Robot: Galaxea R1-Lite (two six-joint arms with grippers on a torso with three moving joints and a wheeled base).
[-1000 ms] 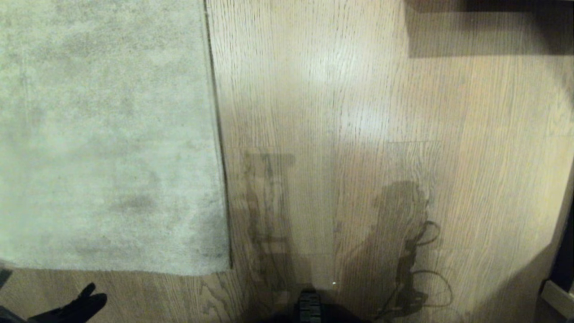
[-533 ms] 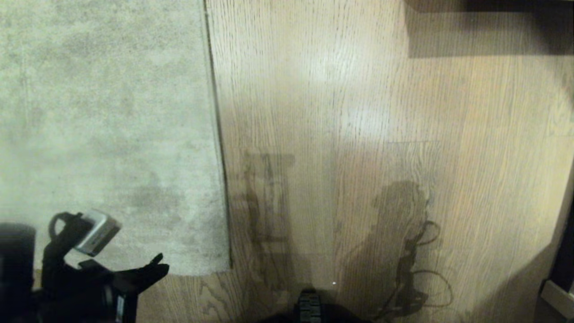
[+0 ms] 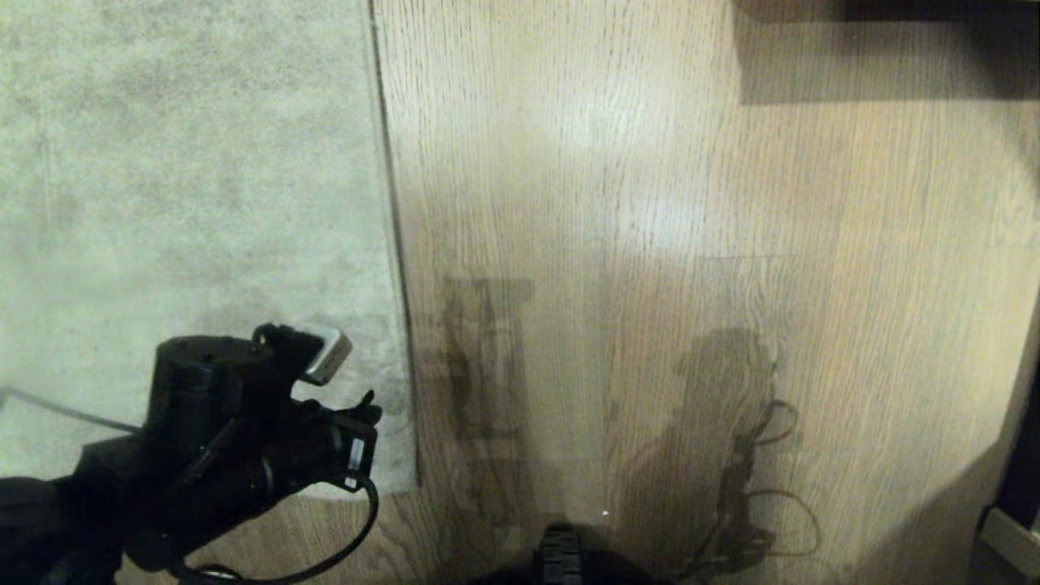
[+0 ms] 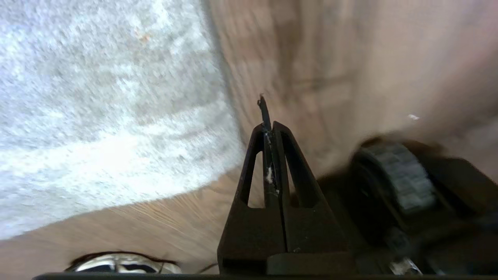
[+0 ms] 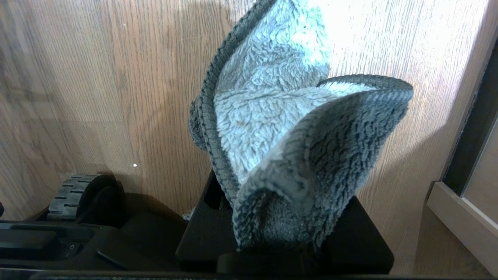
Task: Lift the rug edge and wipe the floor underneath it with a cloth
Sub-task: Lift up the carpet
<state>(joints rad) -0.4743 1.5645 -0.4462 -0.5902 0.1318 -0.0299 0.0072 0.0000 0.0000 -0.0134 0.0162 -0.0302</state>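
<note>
The pale grey rug fills the left of the head view, and the rug edge [image 3: 396, 268] runs straight down to a near corner [image 3: 410, 483], lying flat on the floor [image 3: 650, 325]. My left gripper [image 3: 367, 401] hovers over that corner, shut and empty, pointing toward the edge. In the left wrist view its shut fingertips [image 4: 267, 116] lie just past the rug corner [image 4: 229, 155], over bare wood. My right gripper [image 5: 280, 194] is out of the head view and shut on the cloth [image 5: 280, 128], a fluffy grey rag that hides its fingers.
Dark furniture [image 3: 886, 49] stands at the back right. A cabinet base [image 3: 1007, 528] sits at the right edge and also shows as a pale cabinet base [image 5: 463, 221] near the right gripper. My base's front wheel [image 3: 561, 556] is at the bottom centre.
My left arm has swung in from the bottom left corner, up and to the right, over the rug's near corner. Its fingers stayed shut. The rug has not moved.
</note>
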